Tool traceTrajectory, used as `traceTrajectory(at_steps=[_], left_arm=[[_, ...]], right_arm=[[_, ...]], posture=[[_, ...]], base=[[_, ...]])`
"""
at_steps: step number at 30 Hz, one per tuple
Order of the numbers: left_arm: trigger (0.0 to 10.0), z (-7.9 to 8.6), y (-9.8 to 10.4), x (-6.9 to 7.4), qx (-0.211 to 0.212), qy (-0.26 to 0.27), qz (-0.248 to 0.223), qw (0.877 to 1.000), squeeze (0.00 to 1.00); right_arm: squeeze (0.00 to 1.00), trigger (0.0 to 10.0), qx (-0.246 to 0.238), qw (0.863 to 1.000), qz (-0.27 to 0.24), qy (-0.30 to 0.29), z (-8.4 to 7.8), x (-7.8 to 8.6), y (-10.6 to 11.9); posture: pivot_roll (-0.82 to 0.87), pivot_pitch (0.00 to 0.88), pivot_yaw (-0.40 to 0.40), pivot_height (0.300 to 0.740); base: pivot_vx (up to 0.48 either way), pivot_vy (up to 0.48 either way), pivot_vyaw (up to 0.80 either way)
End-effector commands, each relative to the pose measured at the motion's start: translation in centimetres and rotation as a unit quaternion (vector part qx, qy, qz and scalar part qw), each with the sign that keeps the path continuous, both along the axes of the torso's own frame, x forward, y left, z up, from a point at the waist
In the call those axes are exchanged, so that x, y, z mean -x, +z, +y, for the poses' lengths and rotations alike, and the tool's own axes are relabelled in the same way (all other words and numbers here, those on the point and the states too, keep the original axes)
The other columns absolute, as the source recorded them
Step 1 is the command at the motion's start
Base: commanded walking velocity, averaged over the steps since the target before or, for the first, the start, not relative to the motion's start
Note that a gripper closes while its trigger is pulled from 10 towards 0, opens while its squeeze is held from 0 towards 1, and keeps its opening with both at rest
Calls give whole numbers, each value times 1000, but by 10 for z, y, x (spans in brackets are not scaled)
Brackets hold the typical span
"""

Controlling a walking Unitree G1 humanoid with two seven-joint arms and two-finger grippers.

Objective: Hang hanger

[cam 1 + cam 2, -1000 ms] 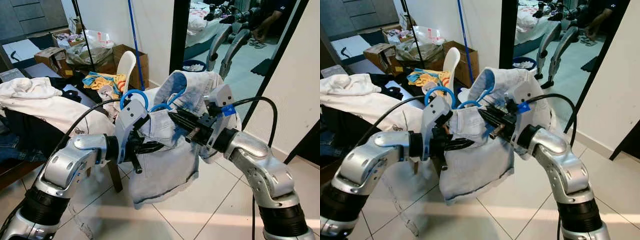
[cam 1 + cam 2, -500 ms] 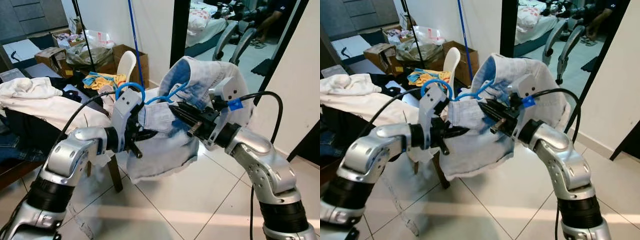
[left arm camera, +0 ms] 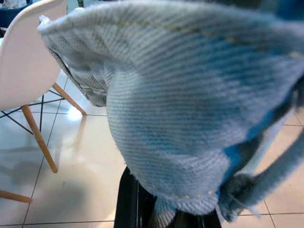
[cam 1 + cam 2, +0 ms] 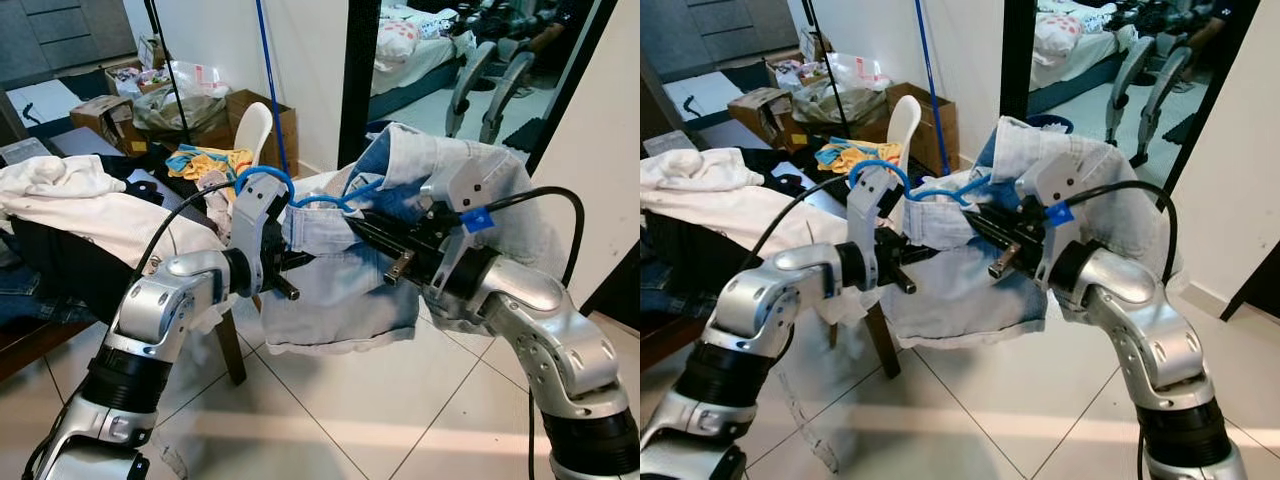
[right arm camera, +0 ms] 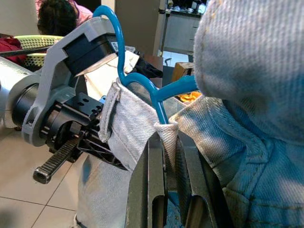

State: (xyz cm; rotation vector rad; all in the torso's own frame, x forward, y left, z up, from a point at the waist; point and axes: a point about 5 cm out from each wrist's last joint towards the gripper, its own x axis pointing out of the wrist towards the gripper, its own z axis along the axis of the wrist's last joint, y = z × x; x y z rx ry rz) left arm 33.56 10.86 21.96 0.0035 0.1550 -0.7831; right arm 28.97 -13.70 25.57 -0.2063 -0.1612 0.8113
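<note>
Holding the blue hanger point(image 4: 268, 180) and denim shorts point(image 4: 345, 300), both my jaws clamped on cloth; loose denim could slide off mid-lift.

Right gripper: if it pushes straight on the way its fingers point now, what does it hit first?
Most likely the denim just ahead. The right gripper, shut on the denim garment beside the blue hanger, points past the left one, with a fold of denim between them. Depth is hard to judge.
</note>
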Motion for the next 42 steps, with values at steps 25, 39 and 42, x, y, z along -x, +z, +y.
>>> traceTrajectory(at_steps=[25, 39, 42], left_arm=[[0, -4, 40, 25, 44, -89, -110, 989, 0], [0, -5, 28, 42, -3, -172, -105, 979, 0], [0, -7, 28, 47, -2, -189, -104, 976, 0]], right_arm=[[0, 10000, -78, 996, -2, -38, -12, -4, 6], [0, 10000, -87, 991, -39, -94, -33, -11, 20], [0, 10000, -69, 993, -39, -89, -30, -10, 18]], posture=[[0, 79, 26, 740], [-4, 78, 26, 740], [-4, 78, 26, 740]], base=[[0, 0, 0], [0, 0, 0], [0, 0, 0]])
